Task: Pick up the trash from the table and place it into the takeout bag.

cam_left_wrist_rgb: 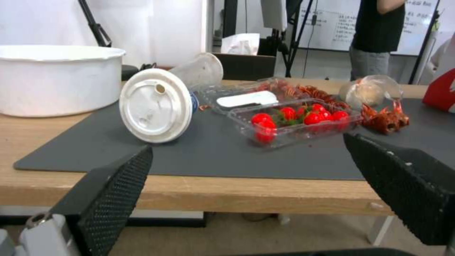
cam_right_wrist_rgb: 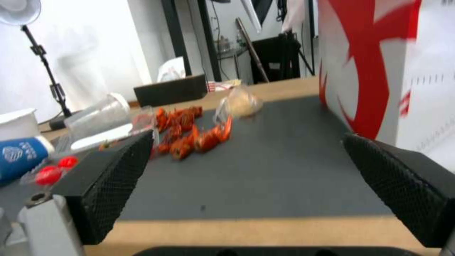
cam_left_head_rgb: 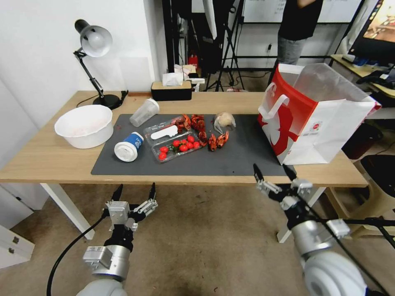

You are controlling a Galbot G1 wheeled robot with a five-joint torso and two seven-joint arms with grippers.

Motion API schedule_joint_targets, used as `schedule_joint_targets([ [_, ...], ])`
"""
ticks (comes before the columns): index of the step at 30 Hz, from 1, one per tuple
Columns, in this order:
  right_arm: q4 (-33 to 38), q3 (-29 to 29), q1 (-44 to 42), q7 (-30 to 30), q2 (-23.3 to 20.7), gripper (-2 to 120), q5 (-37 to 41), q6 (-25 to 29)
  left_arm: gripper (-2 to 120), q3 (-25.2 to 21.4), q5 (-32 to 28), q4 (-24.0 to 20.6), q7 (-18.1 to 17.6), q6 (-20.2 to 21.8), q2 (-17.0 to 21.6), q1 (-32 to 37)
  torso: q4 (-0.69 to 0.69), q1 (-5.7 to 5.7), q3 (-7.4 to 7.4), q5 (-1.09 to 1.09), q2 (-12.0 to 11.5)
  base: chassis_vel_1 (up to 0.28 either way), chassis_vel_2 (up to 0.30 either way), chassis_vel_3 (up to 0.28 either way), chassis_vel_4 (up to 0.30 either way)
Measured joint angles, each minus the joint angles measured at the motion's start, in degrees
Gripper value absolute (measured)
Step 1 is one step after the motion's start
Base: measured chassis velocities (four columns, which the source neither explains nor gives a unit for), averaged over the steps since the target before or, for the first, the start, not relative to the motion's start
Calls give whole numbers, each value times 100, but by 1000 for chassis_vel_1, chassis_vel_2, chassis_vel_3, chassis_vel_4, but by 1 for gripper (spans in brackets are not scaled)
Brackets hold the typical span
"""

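Trash lies on the dark grey mat (cam_left_head_rgb: 242, 160) of the table (cam_left_head_rgb: 45, 160). There is a blue and white lidded cup (cam_left_head_rgb: 128, 146) on its side, a clear tipped cup (cam_left_head_rgb: 144, 112), a clear clamshell box with cherry tomatoes (cam_left_head_rgb: 177, 144), red crayfish shells (cam_left_head_rgb: 207, 135) and a small plastic bag (cam_left_head_rgb: 224, 121). The red and white takeout bag (cam_left_head_rgb: 319, 119) stands open at the mat's right end. My left gripper (cam_left_head_rgb: 135, 190) hangs open in front of the table edge, below the lidded cup (cam_left_wrist_rgb: 154, 105). My right gripper (cam_left_head_rgb: 271, 170) is open at the front edge, near the bag's corner (cam_right_wrist_rgb: 389, 67).
A white bowl (cam_left_head_rgb: 85, 124) sits on the table's left end, with a desk lamp (cam_left_head_rgb: 94, 45) and a black tissue box (cam_left_head_rgb: 171, 89) behind. A person stands far behind the table. Bare floor lies under both arms.
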Motion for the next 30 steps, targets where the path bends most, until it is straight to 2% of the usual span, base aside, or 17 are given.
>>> schedule_joint_targets([
  [16, -602, -284, -275, -187, 393, 100, -383, 517, 100, -37, -26, 0, 20, 10, -5, 32, 0, 1, 0, 1, 0, 0, 0, 0, 0],
  [30, -501, -220, -299, -135, 508, 100, -394, 525, 100, -51, -23, 10, 30, 11, -20, 75, 0, 1, 0, 1, 0, 0, 0, 0, 0],
])
